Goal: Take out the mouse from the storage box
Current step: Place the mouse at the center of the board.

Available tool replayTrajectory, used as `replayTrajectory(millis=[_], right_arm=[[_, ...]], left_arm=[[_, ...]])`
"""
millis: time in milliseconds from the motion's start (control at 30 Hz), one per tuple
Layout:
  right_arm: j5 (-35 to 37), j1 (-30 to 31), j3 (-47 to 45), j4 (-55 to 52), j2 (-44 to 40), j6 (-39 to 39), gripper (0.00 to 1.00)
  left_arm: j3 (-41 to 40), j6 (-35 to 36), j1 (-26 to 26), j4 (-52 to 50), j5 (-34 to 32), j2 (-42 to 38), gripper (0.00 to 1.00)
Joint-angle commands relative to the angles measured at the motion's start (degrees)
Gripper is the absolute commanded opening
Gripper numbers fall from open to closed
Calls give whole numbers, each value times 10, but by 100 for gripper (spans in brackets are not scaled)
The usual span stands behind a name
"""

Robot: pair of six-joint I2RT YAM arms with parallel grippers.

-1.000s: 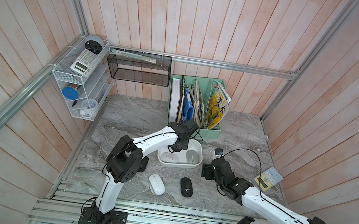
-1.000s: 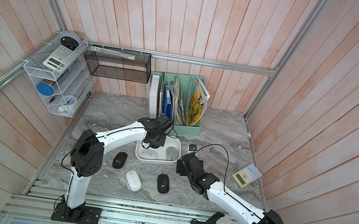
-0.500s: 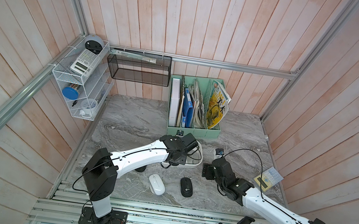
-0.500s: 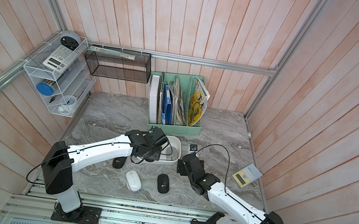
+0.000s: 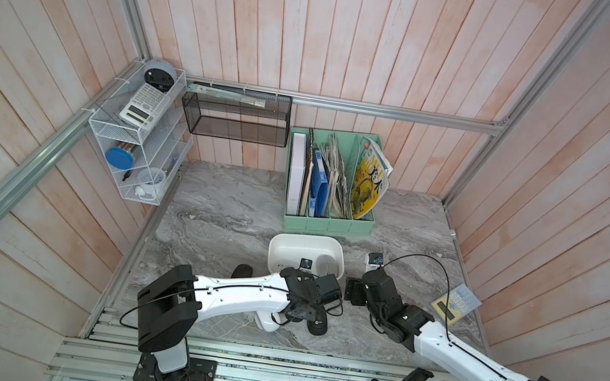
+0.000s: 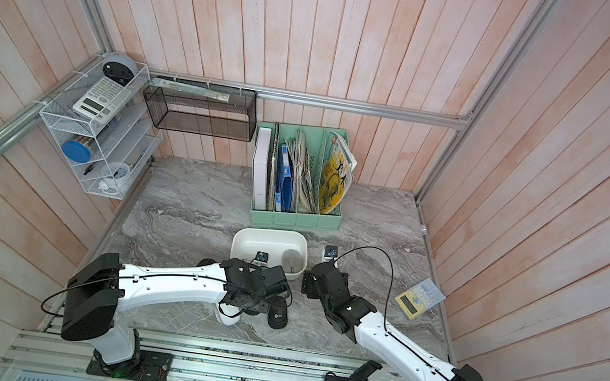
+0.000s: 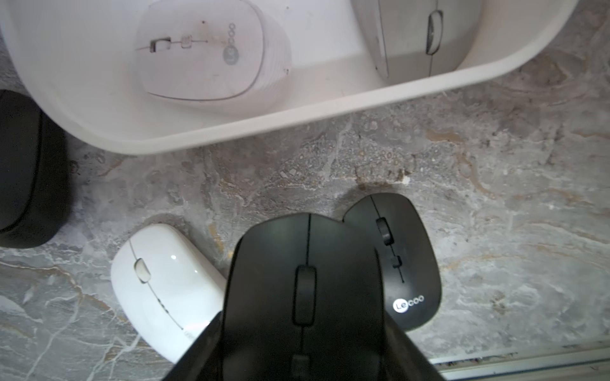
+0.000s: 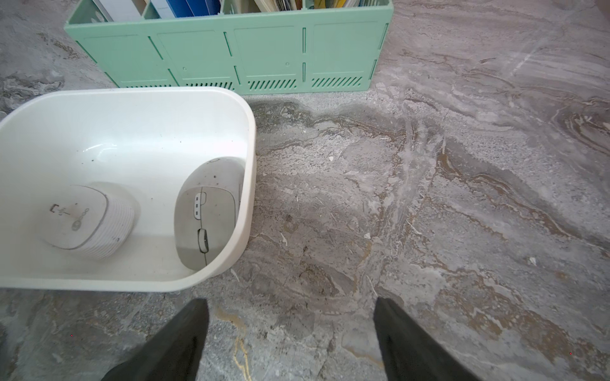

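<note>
So a black mouse point(image 7: 303, 264) is clamped between the part-open jaws of the left gripper point(image 7: 302, 325). It's held outside the box point(image 7: 231, 128), on the robot's side of it, over the table point(image 7: 495, 198). It's seen in front of a white mouse point(image 7: 165, 280) and a flat black mouse point(image 7: 406, 264) lying there; whether the table is touched can't be told. In the box, a ribbed mouse point(image 7: 204, 56) and a grey mouse point(image 8: 208, 214) are found. The right gripper point(image 8: 290, 306) is held wide open with nothing in it, just beside the box.
</note>
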Motion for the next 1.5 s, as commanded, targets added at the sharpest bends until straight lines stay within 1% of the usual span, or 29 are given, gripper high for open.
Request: replayTrajectory(millis=[0,233,400,733,867,967,1033,1267,1467], right_arm=[[12,-4,-6,-6,-3,3,85],[13,-4,-6,-5,-1,3,85],[12,-3,-6,-3,1,3,85],[9,-4,-3,-1,11,2,85],[7,-3,-4,0,11,2,85],[7,-3,-4,2,12,2,85],[6,-3,-3,2,14,2,85],[3,-3,-2,4,20,2,85],[6,-3,-1,4,23,1,85]], left_arm=[[-21,-38,-2,33,-1,20,54],[-31,-47,-2,60,16,48,54],[-40,-50,-4,60,1,67,53],[-37,-44,-4,70,7,89,53],[-36,-42,-4,72,6,85,58],[-37,-41,-4,70,0,76,64],[-38,-41,-4,68,-2,72,65],[-48,-46,-4,64,-21,52,75],[-52,-40,-4,69,-34,25,77]])
